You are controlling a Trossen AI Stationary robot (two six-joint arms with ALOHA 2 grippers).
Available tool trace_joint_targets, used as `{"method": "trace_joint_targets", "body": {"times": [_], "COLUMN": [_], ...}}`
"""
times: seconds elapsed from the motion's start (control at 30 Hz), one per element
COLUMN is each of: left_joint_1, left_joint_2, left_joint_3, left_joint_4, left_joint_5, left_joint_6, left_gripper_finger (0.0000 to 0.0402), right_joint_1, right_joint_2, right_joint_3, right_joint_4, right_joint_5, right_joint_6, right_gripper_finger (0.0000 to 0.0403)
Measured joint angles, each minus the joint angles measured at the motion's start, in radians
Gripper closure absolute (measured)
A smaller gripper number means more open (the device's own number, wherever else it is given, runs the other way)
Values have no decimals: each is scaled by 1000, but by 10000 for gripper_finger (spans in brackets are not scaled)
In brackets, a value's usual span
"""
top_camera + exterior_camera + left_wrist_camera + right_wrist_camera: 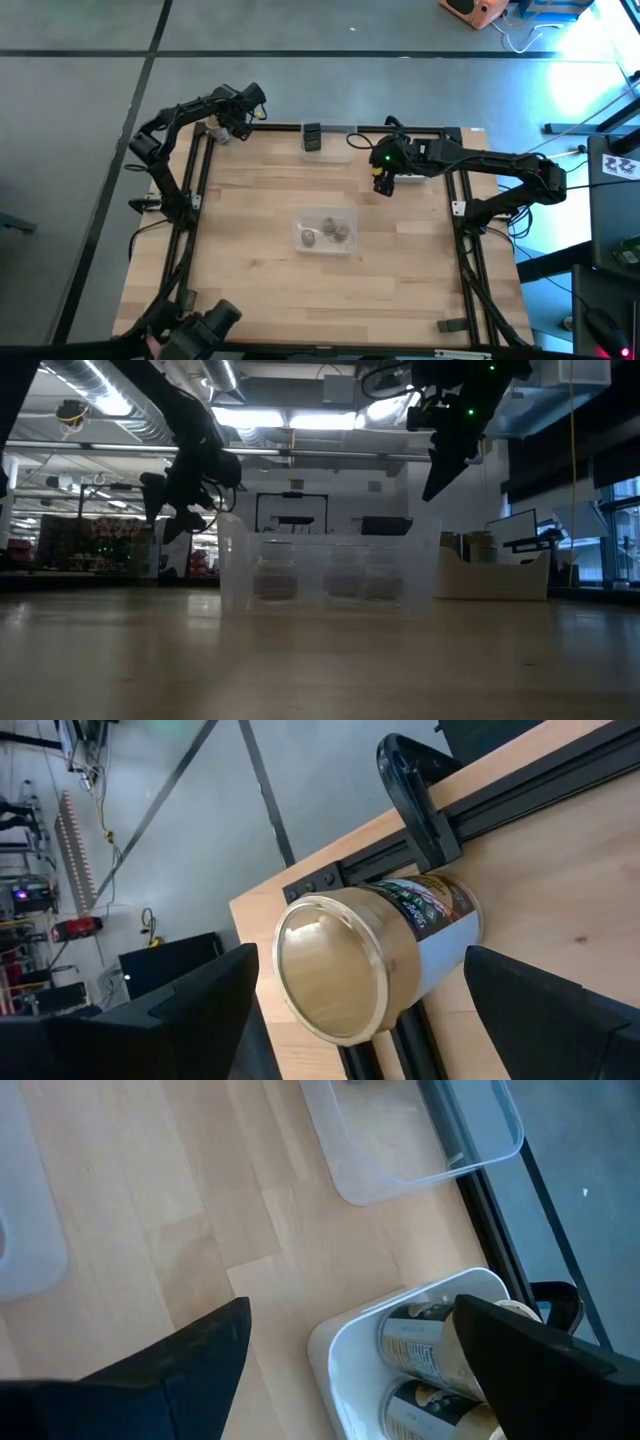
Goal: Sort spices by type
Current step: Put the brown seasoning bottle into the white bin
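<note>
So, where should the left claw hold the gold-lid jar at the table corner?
Probably on the jar body, just below the gold lid, one finger each side. It stands upright, lid towards the left claw, whose open fingers already flank it.

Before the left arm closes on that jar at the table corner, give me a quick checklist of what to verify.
1. Jar between the left gripper fingers: ok, it is in the gap in the left wrist view.
2. Left fingers open wide enough: ok, a dark finger shows on each side of the jar.
3. Jar upright: ok, it stands by the black frame rail at the table edge.
4. Right gripper clear of the left arm: ok, it hangs open over the white tray on the far side.
5. Centre bin ready: ok, three small jars inside, with room left.
6. Firm grip likely: cannot tell.
</note>
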Motion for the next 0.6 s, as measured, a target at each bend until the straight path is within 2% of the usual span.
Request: {"method": "trace_joint_targets", "body": {"times": [0.3,0.6], "left_joint_1": [4,25], "left_joint_2": [17,104], "left_joint_3": [0,0], "left_joint_4": [15,-29], "left_joint_5": [-1,-23], "left_joint_6": [27,41], "left_gripper_finger": [61,61], "right_joint_1": [0,0], "right_joint_2": [0,0], "right_joint_3": [0,0], "right_joint_4": [0,-17], "right_joint_5": [-47,-60], "right_joint_6": [1,12], "right_gripper_finger": [56,56]}}
